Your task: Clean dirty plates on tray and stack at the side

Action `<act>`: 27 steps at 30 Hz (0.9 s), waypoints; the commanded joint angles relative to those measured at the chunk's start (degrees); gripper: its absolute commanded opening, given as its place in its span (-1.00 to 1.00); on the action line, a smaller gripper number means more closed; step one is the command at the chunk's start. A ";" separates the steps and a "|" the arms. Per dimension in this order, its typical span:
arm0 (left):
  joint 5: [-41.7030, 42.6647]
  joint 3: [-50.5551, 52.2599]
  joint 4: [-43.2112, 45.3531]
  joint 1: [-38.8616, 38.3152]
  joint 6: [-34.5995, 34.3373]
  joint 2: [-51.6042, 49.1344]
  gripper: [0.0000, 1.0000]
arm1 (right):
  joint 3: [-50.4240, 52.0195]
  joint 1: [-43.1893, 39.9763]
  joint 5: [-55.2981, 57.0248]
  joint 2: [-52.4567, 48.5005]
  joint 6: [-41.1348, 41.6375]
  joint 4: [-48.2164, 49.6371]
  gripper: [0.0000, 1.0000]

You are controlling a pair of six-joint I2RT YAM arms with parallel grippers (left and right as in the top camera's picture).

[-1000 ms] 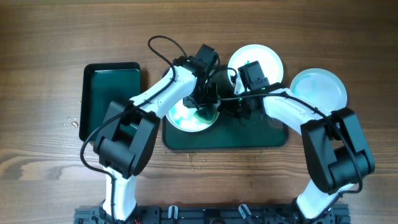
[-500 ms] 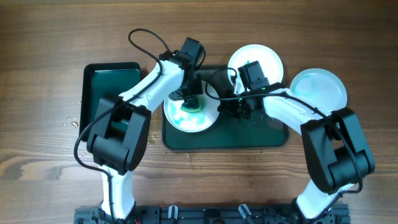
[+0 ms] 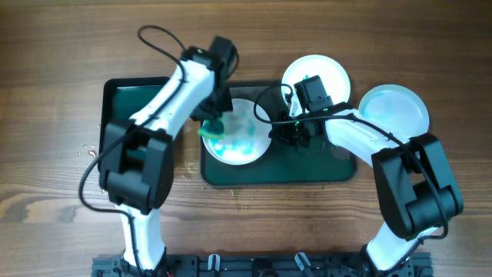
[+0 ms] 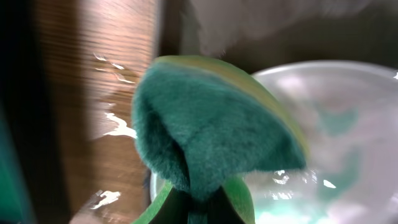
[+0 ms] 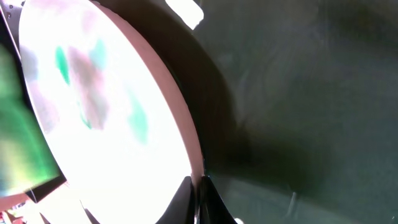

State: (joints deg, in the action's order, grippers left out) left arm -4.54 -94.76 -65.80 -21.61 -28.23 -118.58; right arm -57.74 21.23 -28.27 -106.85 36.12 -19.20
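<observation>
A white plate (image 3: 242, 135) smeared with green lies on the left half of the dark green tray (image 3: 323, 171). My left gripper (image 3: 214, 123) is shut on a green sponge (image 4: 211, 127) and holds it at the plate's left edge. My right gripper (image 3: 278, 132) is shut on the plate's right rim (image 5: 186, 130), seen edge-on in the right wrist view. Two more white plates are in view: one partly on the tray, over its back edge, one on the table to the right, with a faint green tint.
A smaller dark green bin (image 3: 127, 115) stands left of the tray, under my left arm. Water drops (image 3: 88, 150) lie on the wooden table left of the bin. The right half of the tray holds no plate but the one over its back edge.
My left gripper has swept the sponge from the middle of the plate leftward to its left edge. The right gripper has kept its hold on the rim.
</observation>
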 commanded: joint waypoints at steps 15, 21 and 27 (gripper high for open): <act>5.16 -5.60 -0.87 3.67 -0.74 7.26 -0.92 | 0.63 1.11 6.91 0.00 -1.42 2.51 -0.76; 5.16 -5.60 -0.63 3.67 -0.74 7.26 -0.92 | 0.66 2.14 5.97 -1.53 0.33 4.13 -0.73; 5.16 -5.60 -0.79 3.67 -0.74 7.26 -0.92 | 0.66 3.48 6.40 -1.70 1.62 4.74 -0.91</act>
State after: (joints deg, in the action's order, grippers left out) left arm -0.10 -99.74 -66.65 -18.20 -28.23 -111.90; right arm -57.52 23.97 -22.39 -107.22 36.69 -14.79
